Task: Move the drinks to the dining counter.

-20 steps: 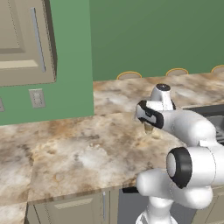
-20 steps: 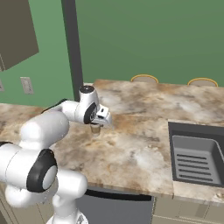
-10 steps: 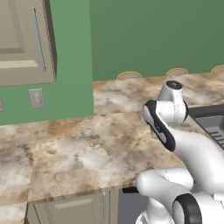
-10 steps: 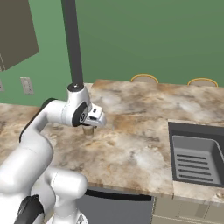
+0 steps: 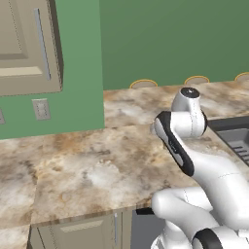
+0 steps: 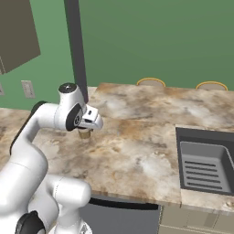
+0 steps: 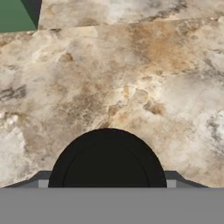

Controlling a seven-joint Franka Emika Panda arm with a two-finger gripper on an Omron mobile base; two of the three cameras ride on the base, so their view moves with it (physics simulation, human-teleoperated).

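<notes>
My gripper (image 6: 87, 130) stands wide around the paper cup (image 6: 84, 134), its round dark lid (image 7: 107, 159) right under my hand; whether the cup is lifted or resting I cannot tell. It hangs over the marbled counter (image 6: 137, 151). Rightward lies the dark sink (image 6: 208, 167). Beyond, the dining counter (image 6: 155, 98) runs along the round stool seats (image 6: 151, 82).

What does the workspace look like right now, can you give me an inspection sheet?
Surface: marbled tan counter, bare around the arm.
Job's things: tan cup with dark lid under the gripper; no bottles seen.
Clutter: nothing seen.
Grippers: gripper down around the cup; jaws hidden, grip unclear.
Cables: nothing seen.
Surroundings: sink, wall outlet, cabinet, stool seats along the far edge, green wall.
</notes>
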